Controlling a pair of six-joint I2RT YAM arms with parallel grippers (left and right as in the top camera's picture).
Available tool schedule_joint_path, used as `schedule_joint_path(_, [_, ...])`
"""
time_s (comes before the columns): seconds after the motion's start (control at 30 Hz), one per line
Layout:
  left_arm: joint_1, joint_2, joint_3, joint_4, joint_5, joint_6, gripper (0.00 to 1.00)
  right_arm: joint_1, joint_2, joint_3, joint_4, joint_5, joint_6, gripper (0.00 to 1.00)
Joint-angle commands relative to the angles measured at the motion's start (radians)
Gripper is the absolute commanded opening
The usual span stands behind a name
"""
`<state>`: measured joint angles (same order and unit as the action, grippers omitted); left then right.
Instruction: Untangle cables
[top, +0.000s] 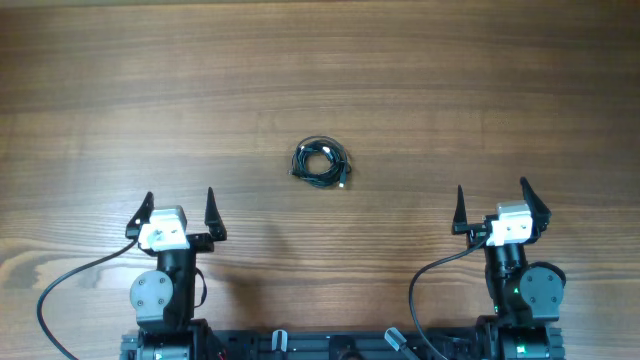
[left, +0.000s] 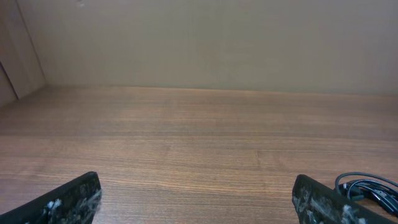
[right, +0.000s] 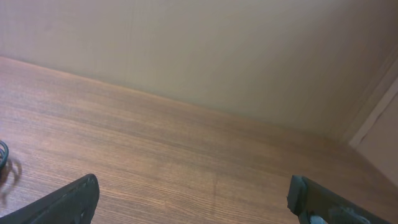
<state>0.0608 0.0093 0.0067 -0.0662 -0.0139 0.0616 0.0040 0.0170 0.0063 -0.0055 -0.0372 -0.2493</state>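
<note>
- One small coil of thin black cables (top: 321, 163);
- One wooden table (top: 320, 60) before me;
- Two grippers, my left gripper (top: 180, 196) and right gripper (top: 491, 187);
- Four fingers (top: 211, 207), two apiece.

Thin black cables (top: 321, 163) with a small silvery plug end are lying bundled in a tight coil, mid-tabletop (top: 320, 80).

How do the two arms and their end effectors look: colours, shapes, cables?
The left arm and right arm are black. The left end effector and right end effector each have two pointed black fingers and a white block behind them. A thick black cable loops from each arm. The left arm bears a grey disc.
</note>
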Motion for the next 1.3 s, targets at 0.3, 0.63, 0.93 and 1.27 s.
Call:
schedule_joint_path(0.3, [-0.003, -0.001, -0.001, -0.006, 0.001, -0.017, 1.00, 0.004, 0.006, 0.000, 0.005, -0.017, -0.012, 1.00])
schedule_joint_path(0.63, [-0.003, -0.001, -0.001, -0.006, 0.001, -0.017, 1.00, 0.004, 0.006, 0.000, 0.005, -0.017, -0.012, 1.00])
schedule_joint_path(0.93, [-0.003, -0.001, -0.001, -0.006, 0.001, -0.017, 1.00, 0.004, 0.006, 0.000, 0.006, -0.010, -0.046, 1.00])
schedule_joint_path(1.27, [-0.003, -0.001, -0.001, -0.005, 0.018, -0.017, 1.00, 0.004, 0.006, 0.000, 0.031, -0.172, -0.032, 1.00])
